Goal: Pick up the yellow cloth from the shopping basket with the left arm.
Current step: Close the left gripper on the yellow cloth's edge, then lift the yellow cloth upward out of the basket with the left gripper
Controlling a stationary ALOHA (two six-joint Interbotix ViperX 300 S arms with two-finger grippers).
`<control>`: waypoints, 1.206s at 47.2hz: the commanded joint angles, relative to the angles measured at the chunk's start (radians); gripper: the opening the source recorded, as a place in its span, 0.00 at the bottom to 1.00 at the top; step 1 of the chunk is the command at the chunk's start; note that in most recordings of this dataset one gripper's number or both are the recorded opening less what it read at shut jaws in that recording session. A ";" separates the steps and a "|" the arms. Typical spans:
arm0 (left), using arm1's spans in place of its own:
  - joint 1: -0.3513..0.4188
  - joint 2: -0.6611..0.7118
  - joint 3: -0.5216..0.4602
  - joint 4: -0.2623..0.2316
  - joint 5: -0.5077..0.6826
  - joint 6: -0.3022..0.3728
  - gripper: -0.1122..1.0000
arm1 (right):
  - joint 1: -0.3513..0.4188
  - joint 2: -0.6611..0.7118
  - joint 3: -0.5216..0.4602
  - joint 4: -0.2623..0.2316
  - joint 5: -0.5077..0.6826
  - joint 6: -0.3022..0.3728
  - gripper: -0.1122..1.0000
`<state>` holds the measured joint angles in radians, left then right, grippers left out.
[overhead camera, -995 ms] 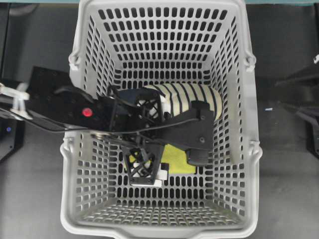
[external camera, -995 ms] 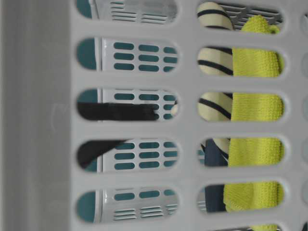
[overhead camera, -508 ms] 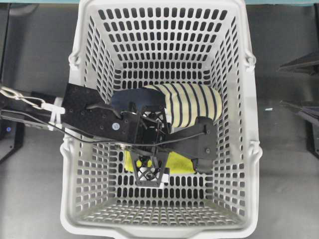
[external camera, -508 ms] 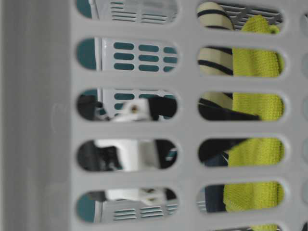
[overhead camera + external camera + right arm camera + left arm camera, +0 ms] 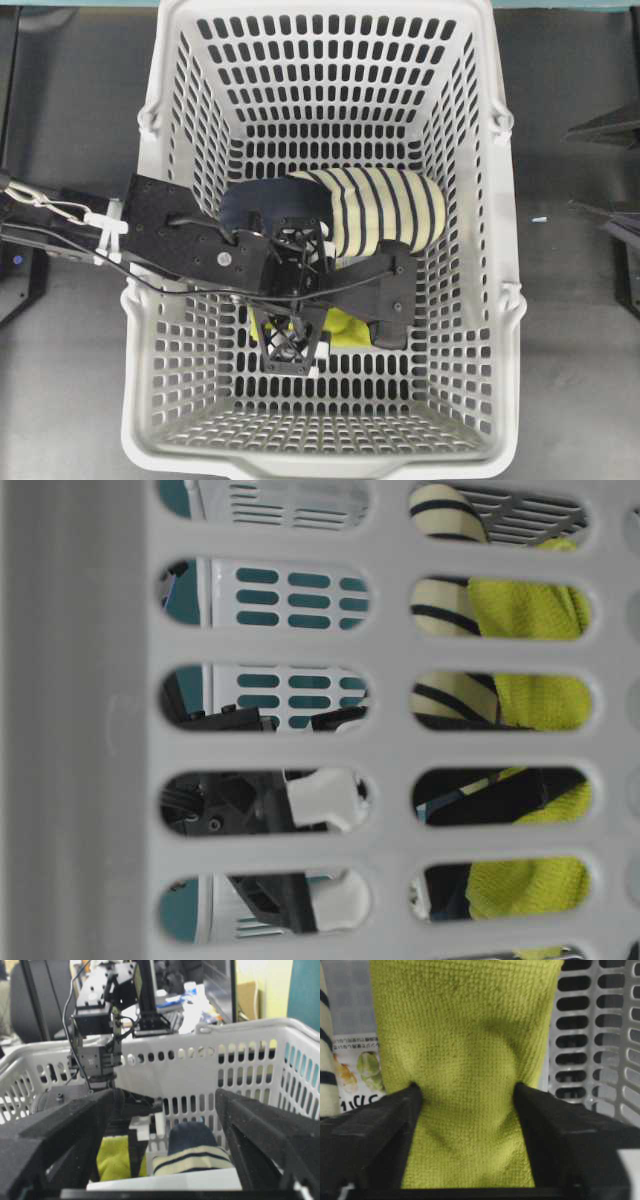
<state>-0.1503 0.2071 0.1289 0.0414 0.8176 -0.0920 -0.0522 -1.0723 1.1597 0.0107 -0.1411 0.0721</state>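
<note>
Even, soft light; near shopping basket (image 5: 90,730) wall blurred; wrist views soft

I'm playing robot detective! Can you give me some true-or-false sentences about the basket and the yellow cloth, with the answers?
1. The left gripper is pinching the yellow cloth between its fingers. True.
2. The striped slipper lies outside the shopping basket. False: it is inside the basket, beside the cloth.
3. The right gripper is holding the slipper. False: its jaws are open and empty, looking on from outside the basket.
4. A box with a printed label lies under the cloth. True.
5. The basket is bright red. False: it is light grey.
</note>
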 commanded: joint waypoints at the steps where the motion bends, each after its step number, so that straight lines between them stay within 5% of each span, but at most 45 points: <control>1: -0.002 -0.011 -0.002 0.003 -0.002 0.000 0.63 | -0.003 0.003 -0.009 0.005 -0.011 0.002 0.80; 12: 0.000 -0.040 -0.012 0.003 0.003 0.023 0.22 | -0.003 0.002 -0.008 0.005 -0.014 0.002 0.80; 24: -0.003 -0.112 -0.106 0.003 0.057 0.074 0.22 | -0.003 -0.008 -0.008 0.005 -0.014 0.002 0.80; 47: 0.038 -0.150 -0.557 0.003 0.548 0.074 0.22 | 0.000 -0.025 0.002 0.005 -0.008 0.003 0.80; 57: 0.063 -0.123 -0.604 0.005 0.601 0.071 0.22 | 0.000 -0.025 0.005 0.005 -0.012 0.003 0.80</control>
<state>-0.0905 0.0951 -0.4479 0.0414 1.4159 -0.0184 -0.0537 -1.1029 1.1720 0.0123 -0.1457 0.0736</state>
